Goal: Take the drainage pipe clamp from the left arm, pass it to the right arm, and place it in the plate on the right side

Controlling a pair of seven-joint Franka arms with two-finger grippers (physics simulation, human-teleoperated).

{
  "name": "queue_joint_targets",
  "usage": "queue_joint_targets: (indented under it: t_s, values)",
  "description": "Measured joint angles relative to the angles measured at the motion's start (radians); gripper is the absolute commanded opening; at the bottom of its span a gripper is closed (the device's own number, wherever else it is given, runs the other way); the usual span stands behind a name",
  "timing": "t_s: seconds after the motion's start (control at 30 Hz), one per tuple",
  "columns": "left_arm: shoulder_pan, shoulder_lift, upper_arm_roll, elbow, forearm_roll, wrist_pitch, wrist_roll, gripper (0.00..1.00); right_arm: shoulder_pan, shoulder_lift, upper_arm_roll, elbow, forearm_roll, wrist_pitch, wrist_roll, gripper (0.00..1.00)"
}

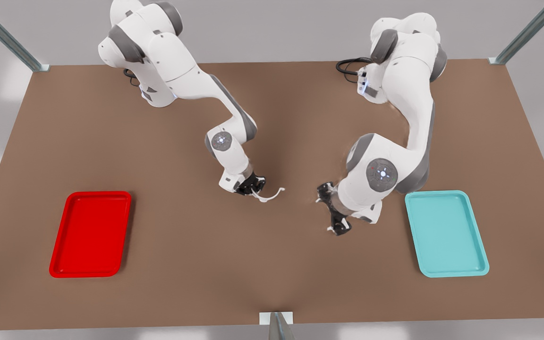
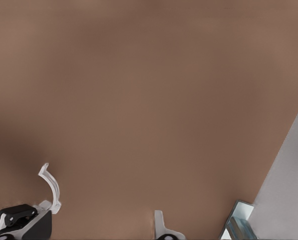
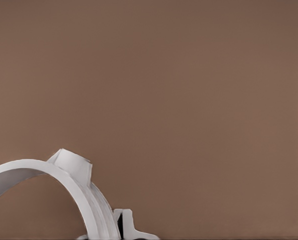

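Two arms, two trays and one clamp (image 1: 272,195) stood on the table (image 1: 272,283): a red tray (image 1: 90,233) at 8 o'clock and a teal tray (image 1: 446,233) at 4 o'clock. Near the centre, the right tool (image 1: 254,188) was clamped on one end of the clamp, hiding that end. The left tool (image 1: 332,210), at the clamp's 3 o'clock, had its fingers apart and held nothing.

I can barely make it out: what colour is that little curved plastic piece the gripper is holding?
White; the drainage pipe clamp shows best in the right wrist view.
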Motion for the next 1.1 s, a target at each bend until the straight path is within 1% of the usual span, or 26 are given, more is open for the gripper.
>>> queue_joint_targets:
  t_s: [0.03, 0.1, 0.13, 0.17, 0.2, 0.23, 0.27, 0.3, 0.37, 0.43, 0.57, 0.7, 0.8, 0.83, 1.0, 1.1]
  values:
    - [0.078, -0.047, 0.003, 0.0, 0.012, -0.066, 0.091, 1.0, -0.006, -0.016, -0.003, -0.014, 0.0, 0.0, 0.0, 0.21]
    - [0.189, -0.121, 0.003, -0.021, 0.071, -0.187, 0.301, 1.0, -0.035, -0.072, -0.007, -0.065, 0.0, 0.0, 0.0, 0.21]
    - [0.236, -0.265, 0.0, -0.234, 0.098, -0.193, 0.414, 1.0, -0.054, -0.102, -0.008, -0.095, 0.0, 0.0, -0.001, 0.21]
    - [0.255, -0.359, -0.008, -0.394, 0.118, -0.182, 0.521, 1.0, -0.074, -0.125, -0.008, -0.117, -0.002, 0.0, -0.004, 0.21]
    - [0.26, -0.397, -0.015, -0.458, 0.133, -0.178, 0.623, 1.0, -0.101, -0.138, -0.008, -0.129, -0.003, 0.0, -0.009, 0.21]
    - [0.266, -0.417, -0.035, -0.49, 0.144, -0.174, 0.719, 1.0, -0.13, -0.145, -0.008, -0.135, -0.004, 0.0, -0.017, 0.21]
    - [0.266, -0.425, -0.068, -0.484, 0.153, -0.175, 0.809, 1.0, -0.164, -0.149, -0.008, -0.14, -0.004, -0.001, -0.029, 0.21]
    - [0.259, -0.427, -0.088, -0.44, 0.155, -0.193, 0.893, 1.0, -0.197, -0.151, -0.008, -0.144, -0.005, -0.003, -0.043, 0.21]
    - [0.262, -0.412, -0.102, -0.375, 0.164, -0.247, 1.052, 1.0, -0.275, -0.156, -0.007, -0.146, -0.007, -0.012, -0.082, 0.21]
    - [0.267, -0.408, -0.106, -0.347, 0.171, -0.279, 1.192, 1.0, -0.351, -0.158, -0.006, -0.137, -0.007, -0.031, -0.132, 0.21]
    - [0.257, -0.407, -0.113, -0.338, 0.177, -0.317, 1.428, 1.0, -0.531, -0.138, -0.004, -0.048, -0.004, -0.115, -0.268, 0.21]
    - [0.26, -0.406, -0.112, -0.339, 0.171, -0.339, 1.616, 1.0, -0.694, -0.081, -0.002, 0.064, 0.002, -0.233, -0.43, 0.21]
    - [0.255, -0.407, -0.113, -0.343, 0.168, -0.35, 1.732, 1.0, -0.813, 0.03, -0.003, 0.216, 0.005, -0.331, -0.557, 0.21]
    - [0.254, -0.407, -0.113, -0.344, 0.168, -0.352, 1.767, 1.0, -0.845, 0.053, -0.004, 0.241, 0.006, -0.36, -0.599, 0.21]
    - [0.255, -0.405, -0.113, -0.346, 0.169, -0.361, 1.915, 1.0, -0.976, 0.094, -0.011, 0.257, 0.0, -0.467, -0.794, 0.21]
    - [0.255, -0.405, -0.113, -0.346, 0.17, -0.363, 1.986, 1.0, -1.002, 0.097, -0.047, 0.26, -0.006, -0.513, -0.897, 0.21]
